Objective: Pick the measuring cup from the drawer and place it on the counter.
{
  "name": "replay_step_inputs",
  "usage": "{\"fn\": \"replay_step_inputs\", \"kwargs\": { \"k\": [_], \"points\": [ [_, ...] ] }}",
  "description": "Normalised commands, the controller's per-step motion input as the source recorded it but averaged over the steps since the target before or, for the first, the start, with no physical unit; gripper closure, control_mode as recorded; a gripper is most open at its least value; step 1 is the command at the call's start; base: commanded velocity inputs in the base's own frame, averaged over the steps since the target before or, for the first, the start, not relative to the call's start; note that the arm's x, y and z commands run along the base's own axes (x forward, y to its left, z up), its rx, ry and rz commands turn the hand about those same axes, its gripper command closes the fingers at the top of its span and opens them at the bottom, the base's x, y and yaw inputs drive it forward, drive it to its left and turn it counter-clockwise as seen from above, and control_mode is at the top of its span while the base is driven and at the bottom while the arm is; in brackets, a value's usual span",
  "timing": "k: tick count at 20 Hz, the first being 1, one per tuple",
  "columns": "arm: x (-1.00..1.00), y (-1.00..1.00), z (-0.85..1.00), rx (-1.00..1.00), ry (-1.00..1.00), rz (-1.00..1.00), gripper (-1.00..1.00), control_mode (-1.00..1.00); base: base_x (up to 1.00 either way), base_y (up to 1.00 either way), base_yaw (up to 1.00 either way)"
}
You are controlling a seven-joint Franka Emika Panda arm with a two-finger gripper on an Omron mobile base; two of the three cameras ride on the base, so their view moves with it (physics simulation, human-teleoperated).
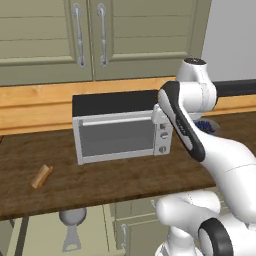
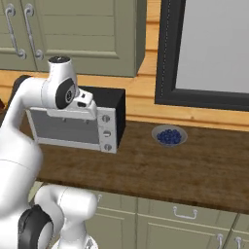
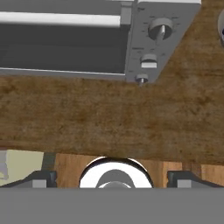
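Note:
The measuring cup [image 1: 73, 217], a small grey metal round cup, lies in the open drawer [image 1: 37, 231] below the counter's front edge, its flat handle pointing toward me. The dark wood-grain counter [image 1: 125, 180] runs across the view. My gripper [image 3: 113, 180] hangs high above the counter in front of a toaster oven, far up and to the right of the cup. It is open, its two dark fingertips [image 3: 42, 178] wide apart with nothing between them. A pale corner of the drawer [image 3: 19, 162] shows at the hand view's lower left.
A silver toaster oven [image 1: 120, 132] with a black top stands at the back of the counter. A tan wooden stick [image 1: 41, 176] lies on the counter to its left. A bowl of blueberries [image 2: 168, 135] sits to its right. Wall cabinets [image 1: 90, 35] hang above.

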Motion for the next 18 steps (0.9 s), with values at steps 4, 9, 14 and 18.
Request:
{"fn": "replay_step_inputs", "kwargs": {
  "k": [4,9,14,18],
  "points": [
    [-1.0,1.0,-0.5,0.0,0.0,0.0,-1.0,-1.0,0.0,0.0,0.0],
    [-0.72,1.0,-0.45,0.03,0.02,0.0,-1.0,-1.0,0.0,0.0,0.0],
    [-0.46,1.0,-0.49,0.06,0.09,0.0,-1.0,-1.0,0.0,0.0,0.0],
    [-0.18,1.0,-0.73,0.07,0.15,0.0,-1.0,-1.0,0.0,0.0,0.0]
  ]
}}
